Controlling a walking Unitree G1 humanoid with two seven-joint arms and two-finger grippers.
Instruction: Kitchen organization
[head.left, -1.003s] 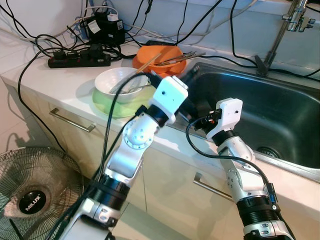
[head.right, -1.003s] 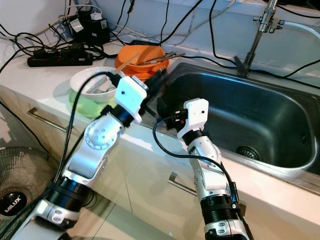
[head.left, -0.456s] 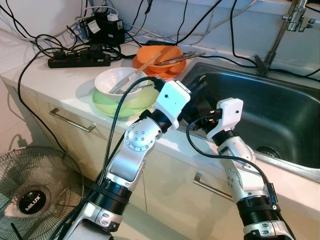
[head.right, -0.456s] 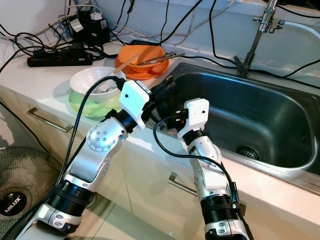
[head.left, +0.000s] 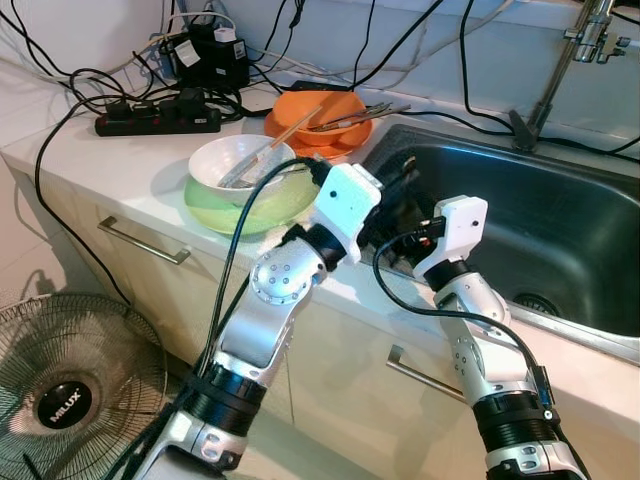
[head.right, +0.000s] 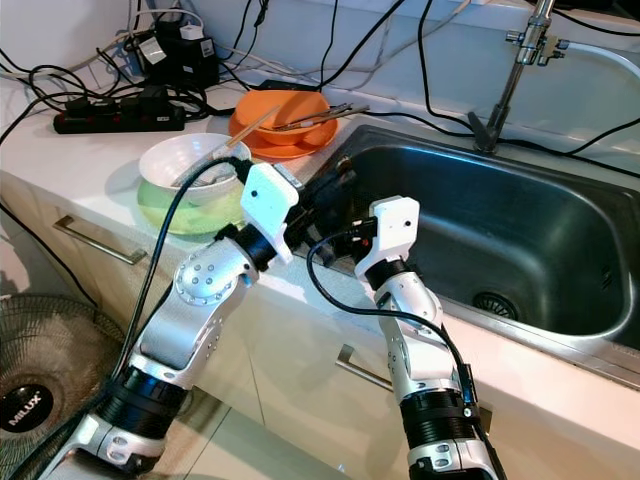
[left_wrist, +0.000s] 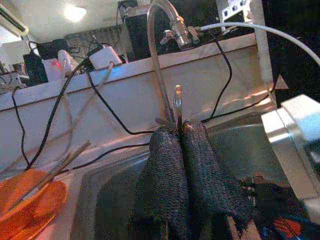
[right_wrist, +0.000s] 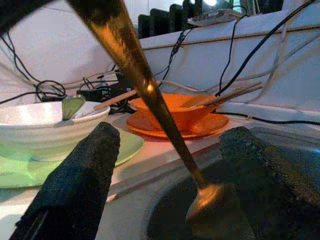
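**Spoon held at the sink's corner**

Left gripper (left_wrist: 179, 131) of mine sits at the near left corner of the steel sink (head.left: 560, 230), its two black fingers (left_wrist: 165, 170) pressed together on a thin metal spoon (right_wrist: 145, 90). From the left wrist, the spoon's handle pokes up edge-on from between the fingertips, in line with the faucet (left_wrist: 162, 30) behind it. From the right wrist, the same spoon runs slantwise, its bowl hanging low over the dark basin.

My right gripper (right_wrist: 170, 165) is just beside the left one, over the sink's front rim, fingers spread wide apart with nothing between the pads; the spoon's shaft crosses the gap without touching either finger that I can see.

On the counter (head.left: 120, 165) to my left stands a white bowl (head.left: 235, 165) nested on a green plate (head.left: 215, 205), with utensils lying in the bowl. Behind it, an orange bowl (head.left: 325, 110) on an orange plate carries chopsticks (head.left: 355, 112). A black power strip (head.left: 155, 120) and tangled cables lie along the wall. A floor fan (head.left: 65, 385) stands below the counter, by the cabinet's handles.
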